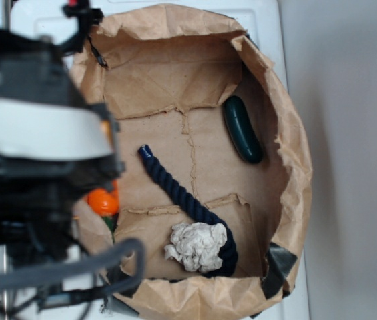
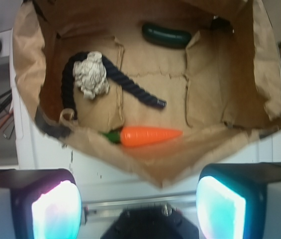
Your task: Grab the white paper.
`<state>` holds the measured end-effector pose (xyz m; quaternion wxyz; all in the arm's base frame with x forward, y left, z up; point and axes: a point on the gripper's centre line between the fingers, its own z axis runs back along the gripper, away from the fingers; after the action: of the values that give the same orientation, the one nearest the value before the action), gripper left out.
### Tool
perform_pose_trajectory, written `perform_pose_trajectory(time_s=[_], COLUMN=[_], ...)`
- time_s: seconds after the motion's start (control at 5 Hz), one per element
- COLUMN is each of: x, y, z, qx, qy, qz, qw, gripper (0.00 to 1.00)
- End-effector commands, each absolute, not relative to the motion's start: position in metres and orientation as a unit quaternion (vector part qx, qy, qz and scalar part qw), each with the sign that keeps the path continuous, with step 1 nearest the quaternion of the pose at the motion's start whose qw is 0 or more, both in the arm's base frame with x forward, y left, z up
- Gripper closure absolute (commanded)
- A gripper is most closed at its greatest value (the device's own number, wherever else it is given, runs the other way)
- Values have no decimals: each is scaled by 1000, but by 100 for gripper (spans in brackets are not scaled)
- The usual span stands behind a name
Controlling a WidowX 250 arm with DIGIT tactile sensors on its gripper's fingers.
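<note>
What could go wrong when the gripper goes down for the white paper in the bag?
1. The paper lies against the curved rope, so the fingers may catch the rope too.
2. It sits near the bag wall, which an open finger could hit or crush.
3. The gripper is open and far from the paper, above the carrot.

Bag [image 2: 27, 64], rope [image 1: 175, 189], cucumber [image 1: 242, 129], carrot [image 2: 150, 135]
</note>
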<state>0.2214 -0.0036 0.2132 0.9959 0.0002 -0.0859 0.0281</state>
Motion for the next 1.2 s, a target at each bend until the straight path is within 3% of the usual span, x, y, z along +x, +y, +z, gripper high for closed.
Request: perform_pose_trajectory(time_s=[0.0,0.2,0.4,0.8,1.0], x=[283,297,296,286,282], y=[18,16,17,34,25], z=[179,161,158,138,130], qx=[7,-7,8,64,26], qy=[-130,-141,-154,-135,-132], qz=[-38,-161,-230,-257,-285], qw=[991,977,961,955,949], gripper=[0,0,0,0,0])
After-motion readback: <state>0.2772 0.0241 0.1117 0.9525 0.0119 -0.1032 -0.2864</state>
